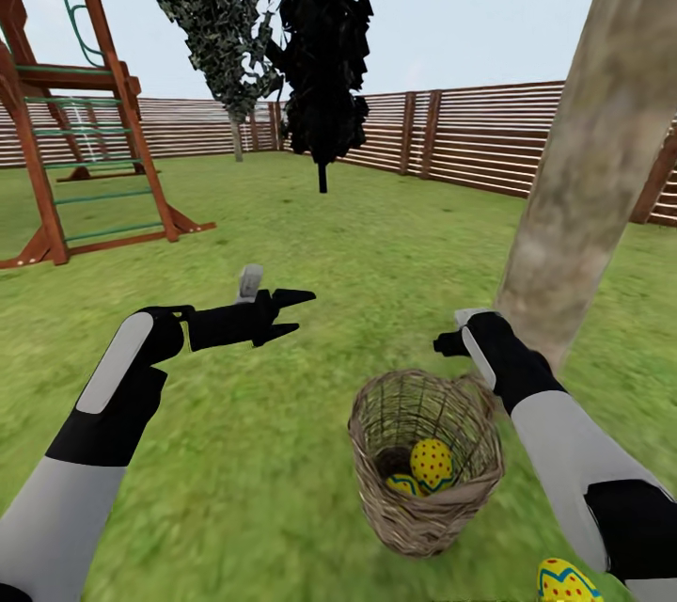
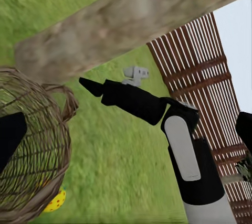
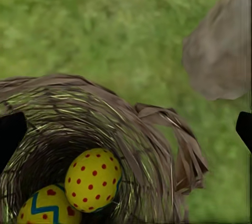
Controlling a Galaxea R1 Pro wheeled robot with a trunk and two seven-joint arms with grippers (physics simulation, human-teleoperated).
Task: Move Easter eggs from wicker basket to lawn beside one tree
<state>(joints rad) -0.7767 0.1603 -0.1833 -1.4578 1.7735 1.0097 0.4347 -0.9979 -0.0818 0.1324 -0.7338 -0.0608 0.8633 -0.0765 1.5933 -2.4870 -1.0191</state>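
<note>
Left gripper (image 1: pixel 293 313) is being held above the lawn (image 1: pixel 282 235), to the left of the wicker basket (image 1: pixel 425 508), with its two black fingers spread apart and nothing between them. Right gripper (image 1: pixel 442 343) is being held just above the far rim of the basket, close to the base of the tree (image 1: pixel 588 150); in the head view its fingers are largely hidden by the wrist. In the right wrist view two dark finger edges are being seen at opposite borders of the picture, wide apart, with no object between them, so this gripper is being read as released.

The basket is being shown standing upright on the grass, just beside the thick pale trunk. Two Easter eggs are being seen lying inside it: one dotted egg (image 3: pixel 93 179) resting against a second egg with a blue zigzag band (image 3: pixel 48 208), the two touching at the bottom of the basket. A third egg (image 1: pixel 566 583) is being shown outside the basket, on the grass at the lower edge of the head view, beside the right forearm.

In the left wrist view the right arm (image 2: pixel 184 150) is being seen reaching across, with the trunk (image 2: pixel 131 22) behind it and a loop handle (image 2: pixel 65 103) of the basket at the rim.

Behind the lawn, a slatted wooden fence (image 1: pixel 470 136), a dark-leaved thin tree (image 1: pixel 324 47) and a wooden climbing frame (image 1: pixel 75 103) are being shown.
</note>
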